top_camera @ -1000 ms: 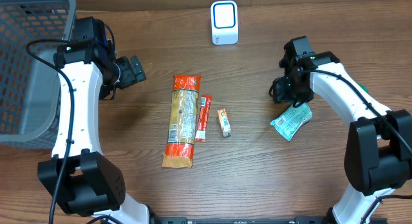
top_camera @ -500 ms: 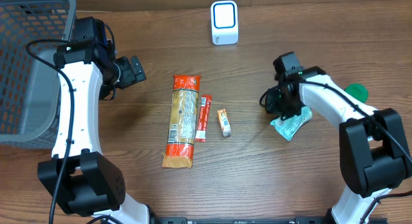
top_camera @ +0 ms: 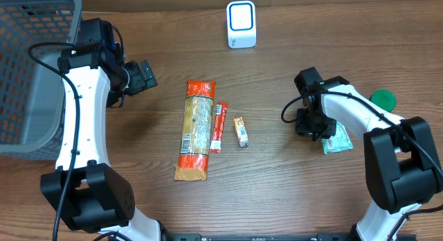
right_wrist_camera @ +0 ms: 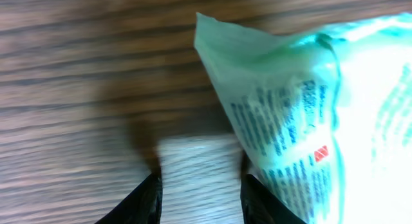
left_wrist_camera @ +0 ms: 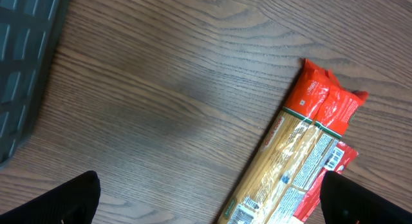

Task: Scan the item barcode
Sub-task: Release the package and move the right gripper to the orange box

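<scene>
A pale green packet [top_camera: 337, 139] with blue print lies flat on the table at the right. My right gripper [top_camera: 315, 123] is low beside its left end. In the right wrist view the packet [right_wrist_camera: 322, 114] lies against the right finger [right_wrist_camera: 261, 201]. The right gripper [right_wrist_camera: 201, 192] is open, with only bare wood between its tips. The white scanner [top_camera: 241, 24] stands upright at the back centre. My left gripper [top_camera: 144, 76] hovers wide open at the left. It [left_wrist_camera: 209, 201] holds nothing and sits left of the top of a long pasta packet [left_wrist_camera: 293, 166].
The pasta packet [top_camera: 196, 130], a red stick pack [top_camera: 219, 127] and a small orange pack [top_camera: 241, 131] lie side by side mid-table. A grey mesh basket [top_camera: 28, 68] fills the far left. A green round lid [top_camera: 381, 98] sits behind the right arm.
My right gripper came toward the front of the table, and the green packet slid right and turned. The jaws narrowed. The left arm stayed still.
</scene>
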